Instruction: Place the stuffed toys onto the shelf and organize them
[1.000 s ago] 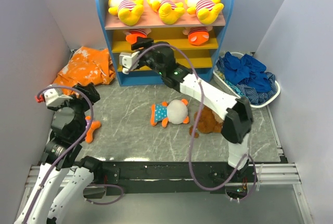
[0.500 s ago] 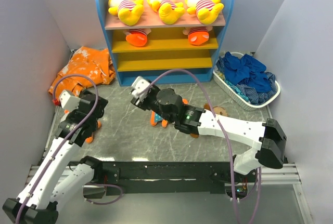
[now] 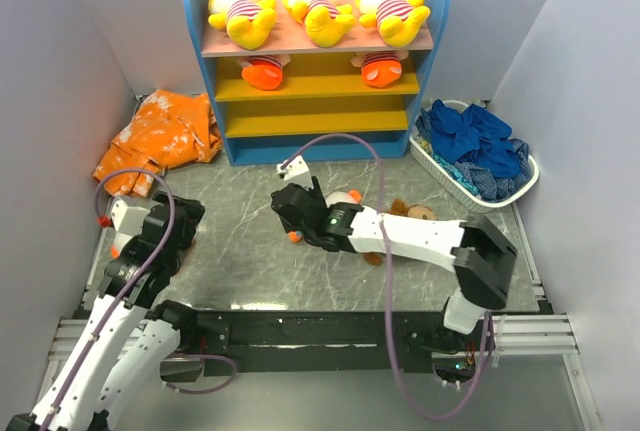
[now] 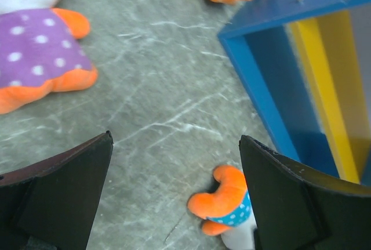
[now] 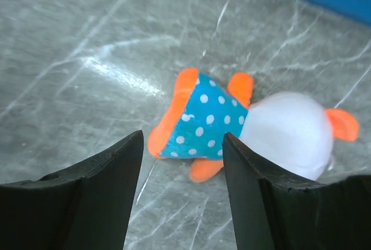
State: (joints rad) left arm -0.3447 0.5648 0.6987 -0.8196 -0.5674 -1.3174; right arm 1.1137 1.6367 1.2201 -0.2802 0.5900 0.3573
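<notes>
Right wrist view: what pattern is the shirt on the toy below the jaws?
Blue with white dots; the toy shows clearest in the right wrist view.

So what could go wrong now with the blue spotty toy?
1. The right gripper hangs open over the blue toy, at its shirt hem and legs, not its middle; it may pinch only a leg and drop it.
2. The monkey lies close by the right arm, so a swing could shove it.
3. The yellow toys overhang the top board of the shelf; a bump might knock one off.
</notes>
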